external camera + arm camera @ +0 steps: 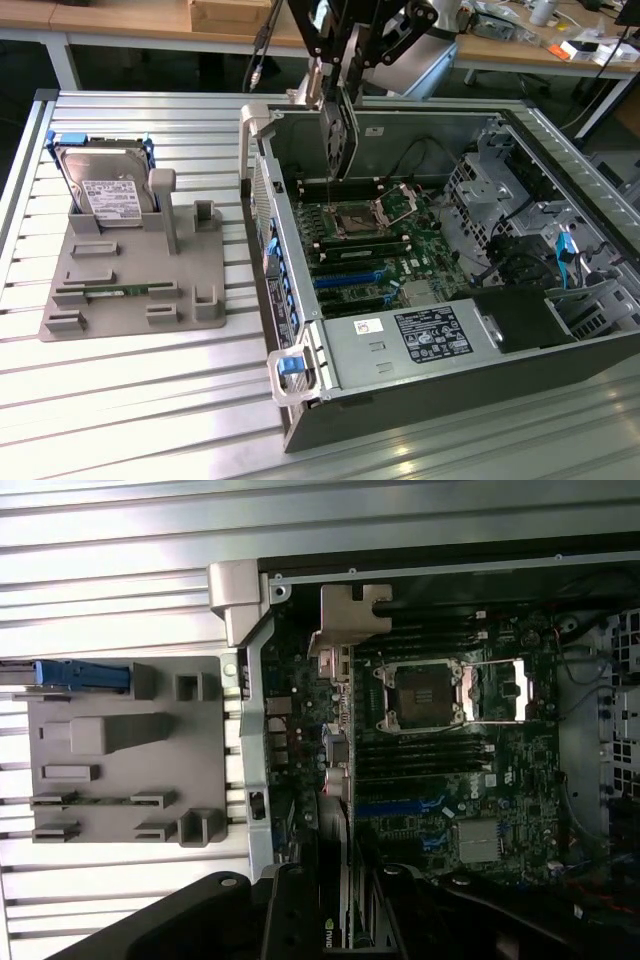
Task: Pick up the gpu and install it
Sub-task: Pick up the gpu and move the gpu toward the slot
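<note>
Claw (pixel 333 88) is clamped on the gpu (pixel 338 140), which hangs upright over the motherboard (pixel 372 250) inside the open case (pixel 420 390). I'd line its edge up squarely with the blue slots (pixel 350 278) and go down slow, no tilt.

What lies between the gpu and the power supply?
In the exterior view, the motherboard lies there: its open CPU socket and blue slots sit between the gpu, held upright by the gripper, and the power supply.

Bright, even room light; white glare streaks the slatted table (pixel 150 400). Case (pixel 400 130) interior is dim, motherboard (pixel 500 780) in shadow.
</note>
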